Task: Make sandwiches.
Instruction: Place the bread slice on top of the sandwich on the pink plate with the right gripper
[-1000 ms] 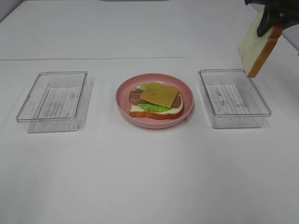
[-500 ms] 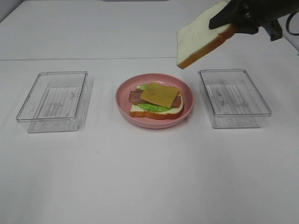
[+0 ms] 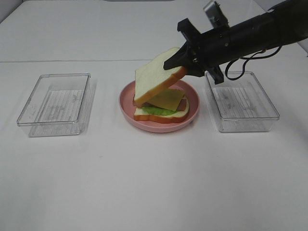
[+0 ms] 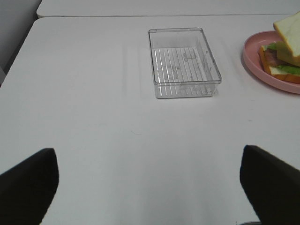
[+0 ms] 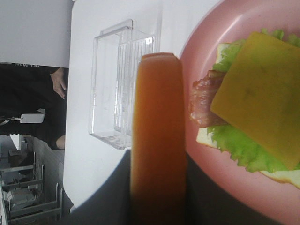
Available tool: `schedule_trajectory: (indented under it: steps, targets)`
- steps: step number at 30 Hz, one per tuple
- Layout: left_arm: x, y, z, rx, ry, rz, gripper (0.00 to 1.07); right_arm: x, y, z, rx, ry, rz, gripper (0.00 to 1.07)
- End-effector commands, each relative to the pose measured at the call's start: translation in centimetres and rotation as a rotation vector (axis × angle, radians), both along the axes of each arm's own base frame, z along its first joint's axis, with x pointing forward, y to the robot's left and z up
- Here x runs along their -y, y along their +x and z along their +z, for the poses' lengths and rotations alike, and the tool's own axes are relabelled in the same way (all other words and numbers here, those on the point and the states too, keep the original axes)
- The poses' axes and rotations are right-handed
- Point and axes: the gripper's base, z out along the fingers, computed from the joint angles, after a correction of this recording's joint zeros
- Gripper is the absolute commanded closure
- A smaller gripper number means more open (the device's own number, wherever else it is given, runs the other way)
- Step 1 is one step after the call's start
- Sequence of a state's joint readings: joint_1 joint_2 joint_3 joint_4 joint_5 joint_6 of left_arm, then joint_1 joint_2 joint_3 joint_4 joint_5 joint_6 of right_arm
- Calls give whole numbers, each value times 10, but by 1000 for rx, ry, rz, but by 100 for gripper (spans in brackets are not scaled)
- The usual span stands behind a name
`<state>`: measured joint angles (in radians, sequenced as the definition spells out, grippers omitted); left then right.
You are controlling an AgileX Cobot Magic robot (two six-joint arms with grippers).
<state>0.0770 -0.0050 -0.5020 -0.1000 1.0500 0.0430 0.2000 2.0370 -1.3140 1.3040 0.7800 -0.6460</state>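
Pincer state first: the left pincer (image 4: 150,187) is seen only in its wrist view as two dark fingers set wide apart, with nothing between them, over bare white tabletop (image 3: 144,183). Further right, the right pincer (image 3: 185,62) is clamped on the crust edge of a white toy bread slice with orange-brown crust (image 3: 156,77). Half a second ago that slice was held high, between the plate and the right tray; it has now been carried leftward and lowered, and is tilted over the round pink plate (image 3: 192,113), its low corner close to the stack, though contact cannot be told. On the plate lies the open sandwich (image 3: 161,113): a bread base, ruffled green lettuce (image 5: 234,150), reddish-brown bacon (image 5: 201,101) and a thin yellow cheese slice (image 3: 166,98) on top. By this move the topping step is judged nearly done; levelling and release remain.

A clear plastic rectangular tray (image 3: 55,103) stands well left of the plate and a second clear tray (image 3: 240,103) to its right, beneath the right arm. Nothing is seen in the way of the slice
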Motion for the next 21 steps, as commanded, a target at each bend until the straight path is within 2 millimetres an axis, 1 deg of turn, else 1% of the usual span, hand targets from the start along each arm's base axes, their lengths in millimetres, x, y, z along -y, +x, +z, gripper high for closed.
schedule_trajectory:
  steps: [1,2,3,5,14,21]
  targets:
    - [1,-2,0,34,-13,3,8,-4,13,-12,8,5,1,107]
    - [1,-2,0,34,-13,3,8,-5,18,-17,5,7,-1,107]
    - [1,-2,0,34,-13,3,8,-5,18,-17,5,7,-1,107]
    - [1,-2,0,34,-13,3,8,-5,24,-20,18,-9,-16,107]
    - [1,-2,1,33,-13,3,9,-3,27,-35,9,-55,-36,107]
    - [1,-2,1,33,-13,3,9,-1,26,-37,-4,-82,-35,107]
